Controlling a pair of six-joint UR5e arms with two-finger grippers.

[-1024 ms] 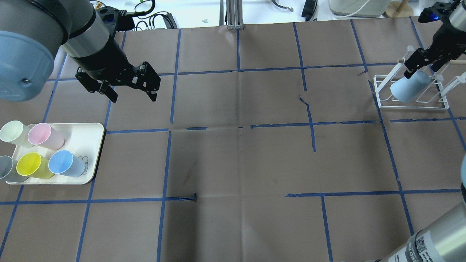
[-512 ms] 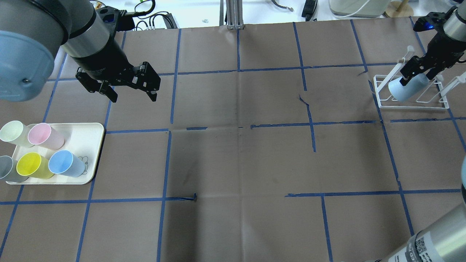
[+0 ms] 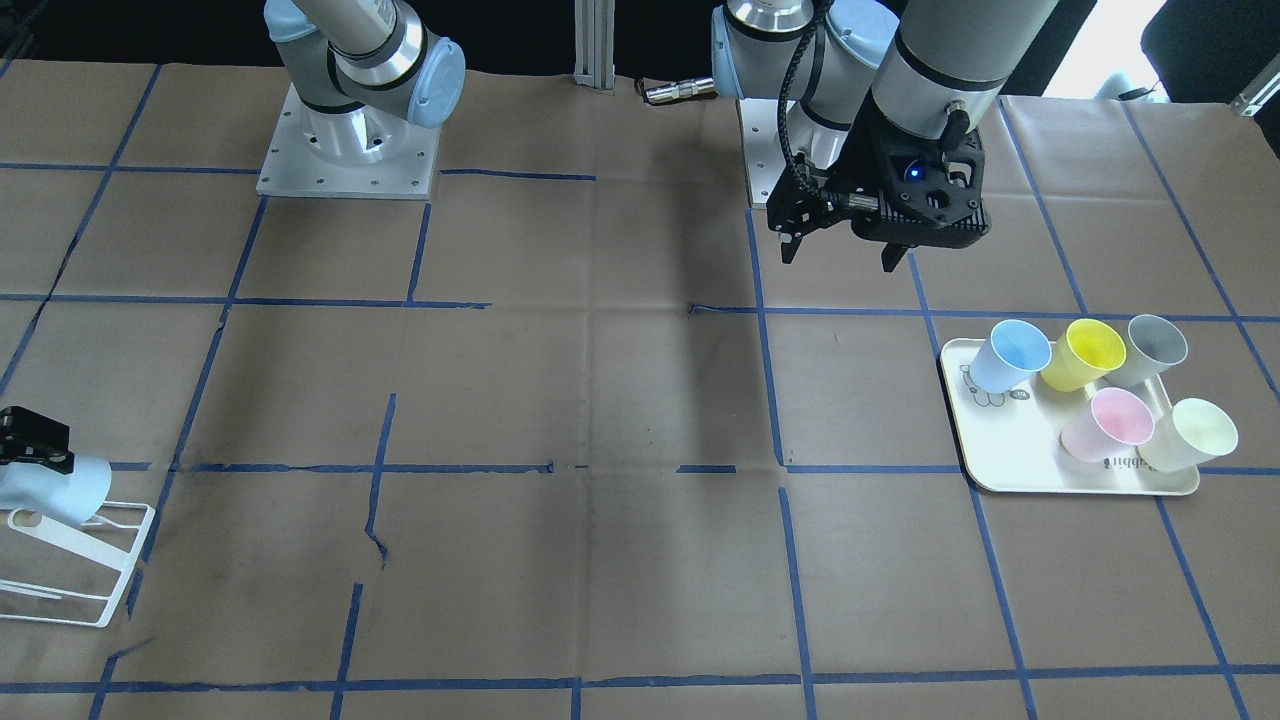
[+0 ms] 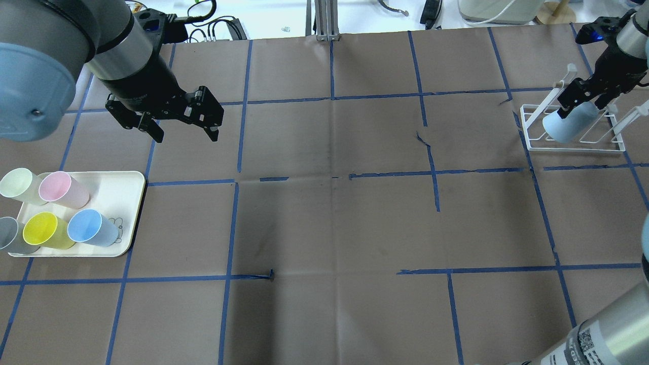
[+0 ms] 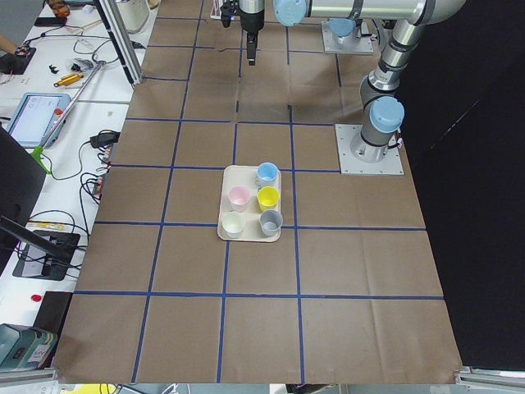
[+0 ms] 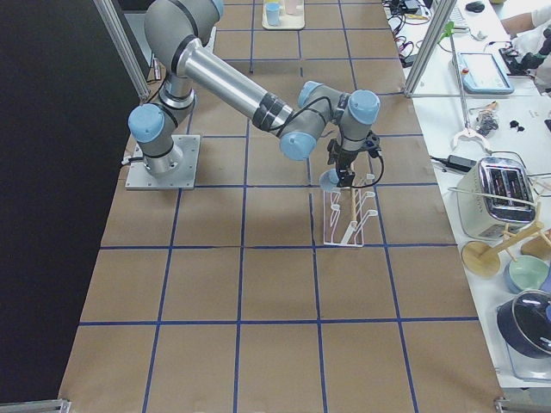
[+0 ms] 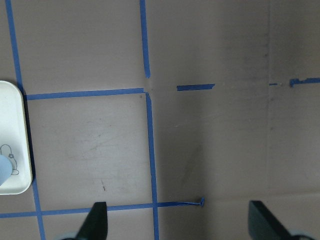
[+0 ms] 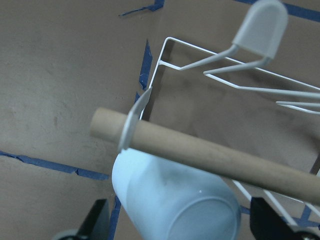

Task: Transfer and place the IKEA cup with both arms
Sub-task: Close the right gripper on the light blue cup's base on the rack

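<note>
Since a second ago the right end effector [image 4: 583,104] has stayed wide open around the IKEA cup [image 4: 568,123] on the white wire rack [image 4: 573,144], fingers not closed on it. The left end effector [image 4: 185,132] hangs wide open and empty over the worktop [image 4: 334,218]. If knocked, the tilted cup may slip off the rack.

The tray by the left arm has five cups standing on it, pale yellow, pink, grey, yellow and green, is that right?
Not quite: there is no green cup. The fifth cup on the tray is a sky-blue cup, standing beside the yellow cup. The overhead exterior view shows it, with the pink cup, the pale yellow cup and the grey cup as you said.
</note>
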